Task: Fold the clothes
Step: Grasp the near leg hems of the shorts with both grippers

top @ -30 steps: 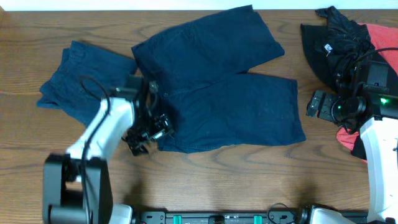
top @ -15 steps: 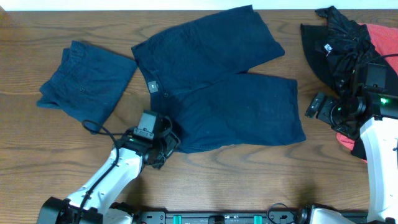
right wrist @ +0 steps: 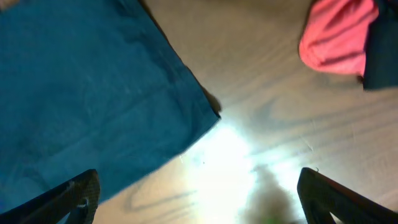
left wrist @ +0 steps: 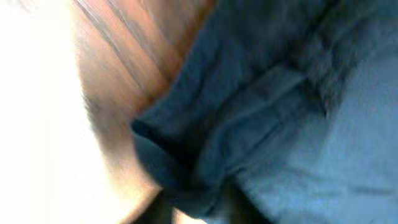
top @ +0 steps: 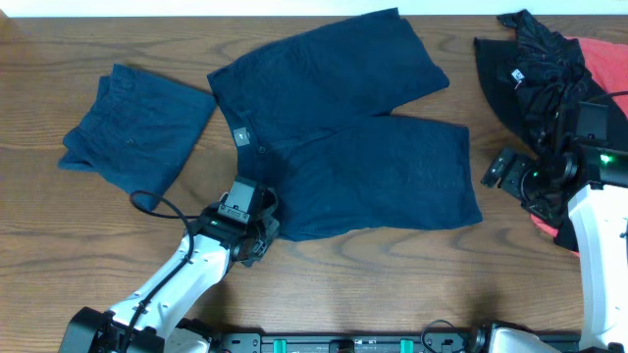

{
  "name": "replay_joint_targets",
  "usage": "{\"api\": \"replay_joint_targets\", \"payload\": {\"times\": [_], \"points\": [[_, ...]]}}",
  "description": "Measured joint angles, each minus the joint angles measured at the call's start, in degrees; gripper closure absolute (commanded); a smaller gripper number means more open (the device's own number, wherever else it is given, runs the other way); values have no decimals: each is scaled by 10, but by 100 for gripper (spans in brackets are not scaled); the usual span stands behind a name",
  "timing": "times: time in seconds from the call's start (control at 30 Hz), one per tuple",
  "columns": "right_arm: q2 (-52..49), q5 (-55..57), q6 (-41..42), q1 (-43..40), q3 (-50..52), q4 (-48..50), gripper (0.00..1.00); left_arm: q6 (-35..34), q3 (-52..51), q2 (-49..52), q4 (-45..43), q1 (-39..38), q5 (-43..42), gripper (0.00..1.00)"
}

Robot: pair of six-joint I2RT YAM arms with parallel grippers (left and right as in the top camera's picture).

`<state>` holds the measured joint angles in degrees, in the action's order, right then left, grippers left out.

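Overhead, done: the small navy pair (top: 137,127) looks folded, near the left edge of the tabletop (top: 392,279).
Overhead, left to do: the big navy shorts (top: 343,147) lie flat in the middle, not folded yet.
Overhead, arms: the left hand (top: 250,235) is low at the shorts' near-left corner. The right hand (top: 502,169) is by the right edge, beside black and red clothes (top: 535,69).
Left wrist: blurry. The big navy shorts (left wrist: 298,124) bunch up close, and I cannot tell if this hand is open or closed.
Right wrist: the right hand (right wrist: 198,180) is wide open and holds nothing. A corner of the big navy shorts (right wrist: 81,81) lies just ahead.
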<state>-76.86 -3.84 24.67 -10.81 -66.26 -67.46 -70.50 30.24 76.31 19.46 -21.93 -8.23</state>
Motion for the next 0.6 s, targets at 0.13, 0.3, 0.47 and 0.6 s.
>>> {"api": "replay_joint_targets", "payload": {"times": [0.13, 0.3, 0.47, 0.6], "points": [[0, -4, 21, 0, 4, -20, 1, 1, 0, 0, -2, 0, 18, 94], [0, -29, 56, 0, 73, 17, 1, 15, 0, 0, -2, 0, 19, 94], [0, -69, 100, 2, 184, 103, 1, 19, 0, 0, -1, 0, 18, 94], [0, -107, 130, 6, 259, 184, 1, 22, 0, 0, 3, 0, 18, 94]]}}
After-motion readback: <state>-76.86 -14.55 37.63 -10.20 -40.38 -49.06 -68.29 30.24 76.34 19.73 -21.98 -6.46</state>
